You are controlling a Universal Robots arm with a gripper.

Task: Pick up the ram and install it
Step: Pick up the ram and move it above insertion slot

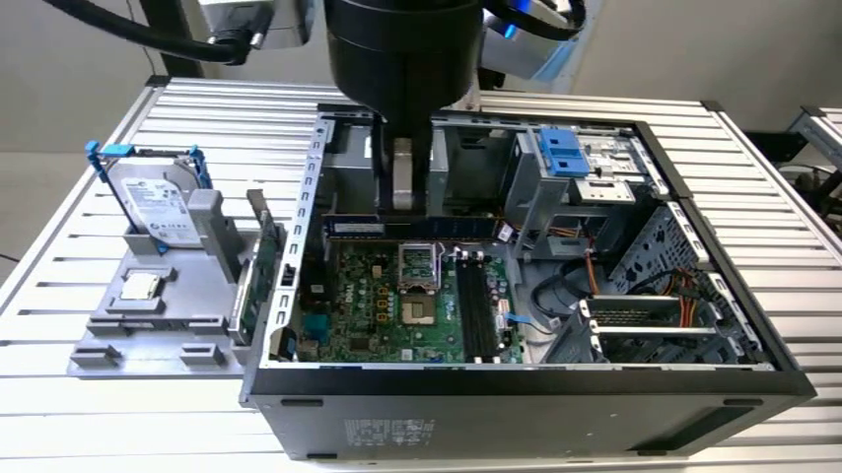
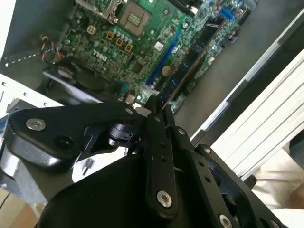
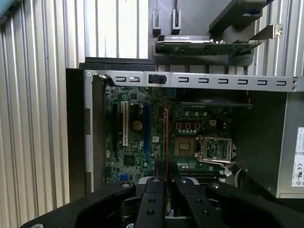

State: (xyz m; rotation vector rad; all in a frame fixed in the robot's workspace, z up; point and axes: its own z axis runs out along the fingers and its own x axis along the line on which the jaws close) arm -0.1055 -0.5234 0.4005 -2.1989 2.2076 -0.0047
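Black metal two-finger gripper (image 2: 159, 111) is closed tight on the ram (image 2: 191, 66), a long, thin, flat dark memory stick, w/ both fingers pinching its faces. Both wrist views show the stick edge-on, running straight out from btw the fingertips. In the exterior view it is gripped approx mid-length.

The stick is held in the air over the green motherboard (image 1: 375, 305), above the board's far part and clear of it. Just below is the square silver CPU socket (image 1: 418, 264). The long black memory slots (image 1: 476, 301) are near the socket on the exterior view's right. The stick lies crosswise to them and is not seated.

The board sits in an open black & grey metal computer case (image 1: 526, 379) lying on its side. Outside the case wall, on the exterior view's left, is a grey plastic fixture stand (image 1: 197, 325). It holds an upright green expansion card w/ metal bracket (image 1: 267, 261) and, further left, a silver hard drive in a blue frame (image 1: 152, 202). Everything rests on a ribbed aluminium-slat table (image 1: 132, 434).
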